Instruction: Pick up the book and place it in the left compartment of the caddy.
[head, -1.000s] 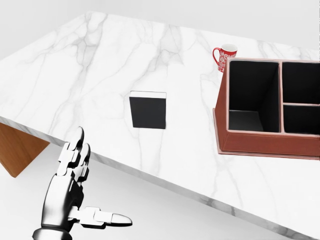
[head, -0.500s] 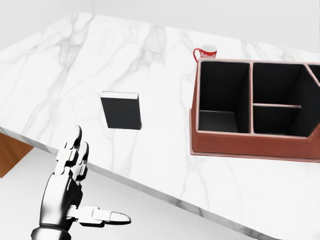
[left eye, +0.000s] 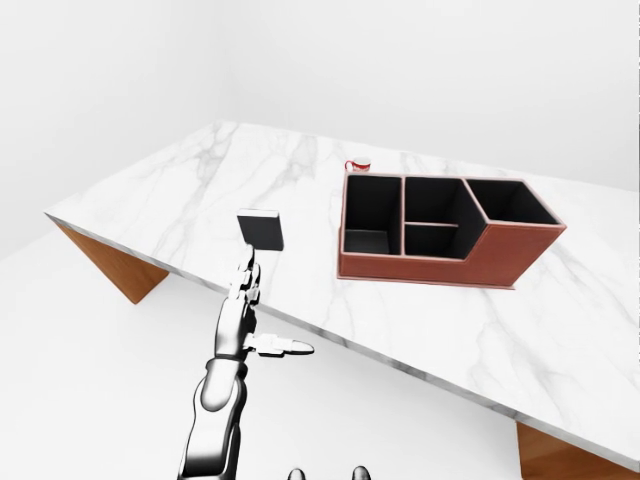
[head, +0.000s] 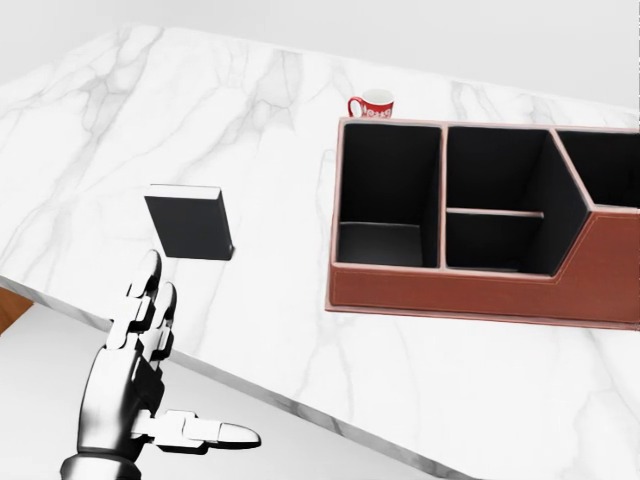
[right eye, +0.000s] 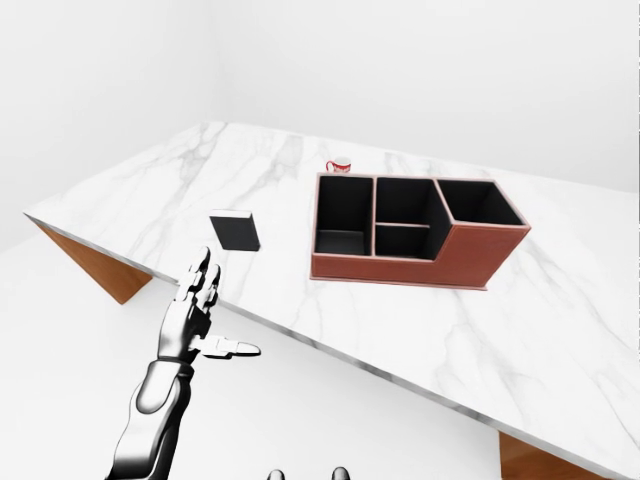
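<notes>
Our left hand (head: 135, 385) is raised below the table's near edge in the head view, fingers (head: 150, 300) straight and spread, thumb stuck out to the right, holding nothing. Right hand not in view; we cannot tell its state. Just above the fingertips, apart from them, the book (head: 188, 225) stands upright on the marble table (head: 250, 130), dark cover towards us, pale page edge along its top side, near the table's edge. To its right, well apart, stands the brown caddy (head: 470, 290). Its left compartment (head: 385, 195) is open-topped and empty, the one nearest the book. A red mug (head: 372, 104) sits beside the caddy's top-left corner. We judge this the approach step: no grasp begun, book untouched. Next move calls for carrying the hand up over the table edge onto the book, then closing round one side. An upright book can be gripped across its thickness, so we may work from its top edge.
</notes>
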